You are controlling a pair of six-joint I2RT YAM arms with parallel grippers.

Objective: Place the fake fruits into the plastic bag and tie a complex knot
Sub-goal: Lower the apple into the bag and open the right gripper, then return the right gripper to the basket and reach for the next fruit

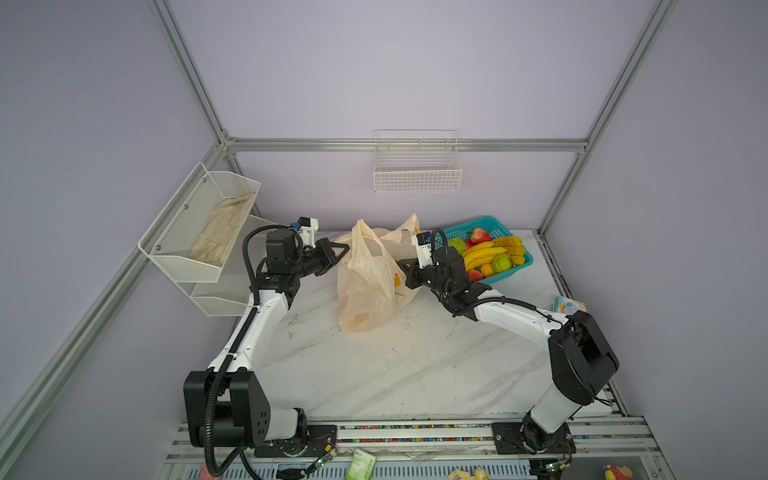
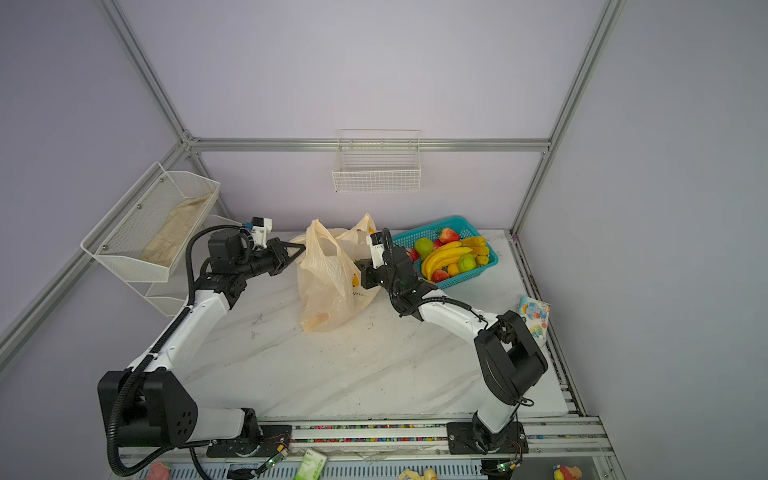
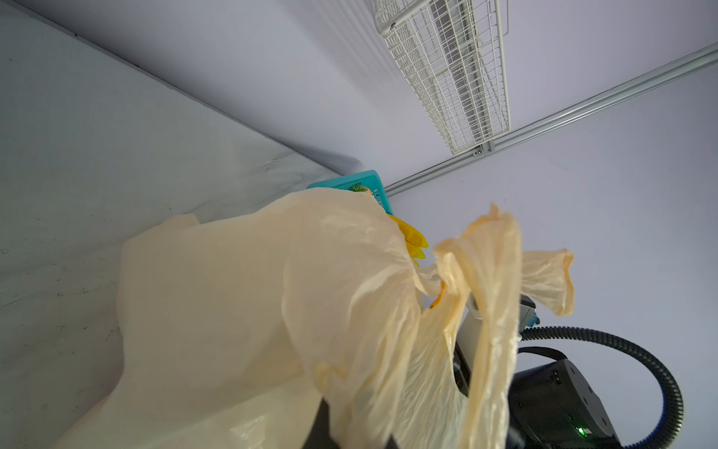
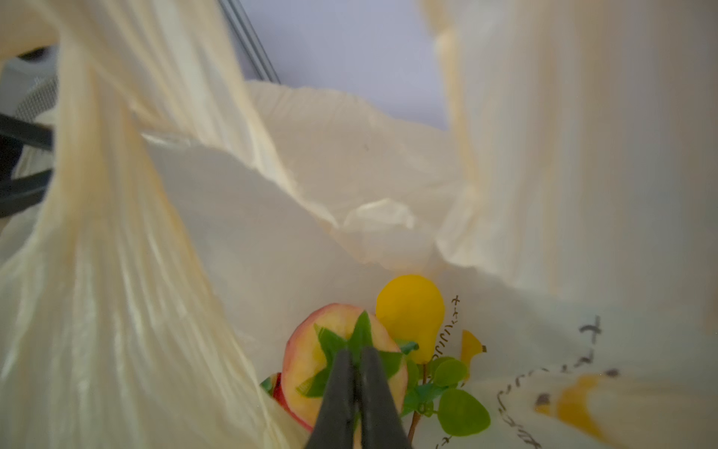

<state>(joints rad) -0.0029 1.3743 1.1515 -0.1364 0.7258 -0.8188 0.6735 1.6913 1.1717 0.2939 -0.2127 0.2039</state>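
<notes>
Top views: a white marbled tabletop (image 1: 395,374) in a lilac-walled cell, with two arms reaching toward its middle.
Plastic bag (image 1: 365,286): mid-tabletop between the arms, slumped. Its long axis runs front to back, with the base toward the front edge and the mouth raised toward the back wall.
Handle loops (image 1: 362,232): two cream strips pointing upward, standing apart from each other.
Left end effector (image 1: 345,247): fingers pressed together, pinching the bag's left rim.
Right end effector (image 4: 355,352): reaches into the bag's mouth from the right. Its fingers are pressed together on the green leaves of a pink-and-yellow fruit (image 4: 301,365).
Yellow pear (image 4: 410,311): inside the bag, just beside that fruit, with a leafy twig at its narrow end.
Teal basket (image 1: 511,272): back right of the tabletop, just beside the right arm.
Banana bunch (image 1: 484,251): in the basket, lying along its length, roughly left to right, among strawberries and green pears.
</notes>
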